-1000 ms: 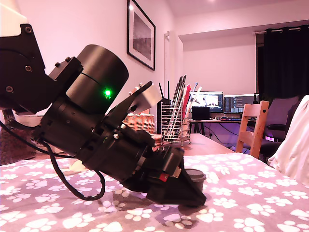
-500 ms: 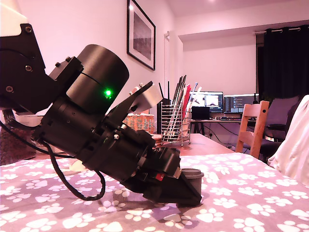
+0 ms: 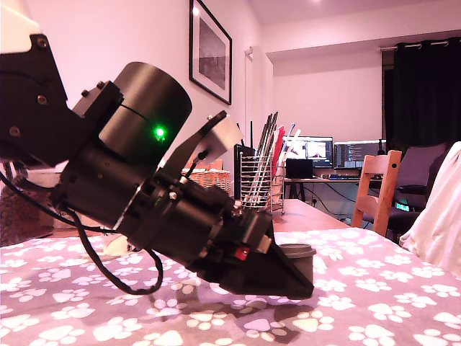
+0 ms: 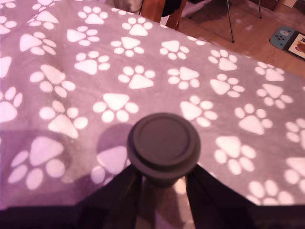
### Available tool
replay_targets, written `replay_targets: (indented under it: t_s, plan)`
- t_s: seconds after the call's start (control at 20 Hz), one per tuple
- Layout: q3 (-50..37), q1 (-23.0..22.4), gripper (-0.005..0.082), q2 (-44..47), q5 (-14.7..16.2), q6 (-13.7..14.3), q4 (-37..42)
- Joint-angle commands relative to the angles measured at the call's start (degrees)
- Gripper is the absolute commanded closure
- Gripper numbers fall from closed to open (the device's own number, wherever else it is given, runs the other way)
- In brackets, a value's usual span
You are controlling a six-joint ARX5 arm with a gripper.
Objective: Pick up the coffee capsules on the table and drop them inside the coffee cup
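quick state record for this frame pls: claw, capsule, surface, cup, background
claw: shut on the dark capsule, a finger on each side below its rim
capsule: flat top up, raised clear of the cloth in the exterior view
surface: purple paw-print cloth
cup: not in view
cream capsule: not in view
background: wire utensil holder, wooden chair, monitors

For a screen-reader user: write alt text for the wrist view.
The gripper is shut on a dark grey-brown coffee capsule, rimmed flat top facing the camera, above a purple tablecloth printed with white paw prints. Wooden floor shows past the table's far edge.
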Motion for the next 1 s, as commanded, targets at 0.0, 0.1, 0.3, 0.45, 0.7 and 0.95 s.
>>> replay_targets:
  t_s: [0.0, 0.1, 0.3, 0.45, 0.7, 0.95]
  plan:
    - [0.2, 0.1, 0.0542, -3.0, 0.2, 0.3, -0.8]
    - [0.2, 0.6, 0.0542, -5.1, -0.2, 0.3, -2.7]
    - [0.2, 2.2, 0.0542, -9.1, -0.3, 0.3, -6.4]
    - [0.2, 3.8, 0.0542, -12.0, -0.5, 0.6, -8.7]
    - [0.2, 6.8, 0.0542, -17.0, -2.1, 3.2, -13.3]
    - [0.2, 10.9, 0.0542, -21.6, -2.4, 3.3, -15.5]
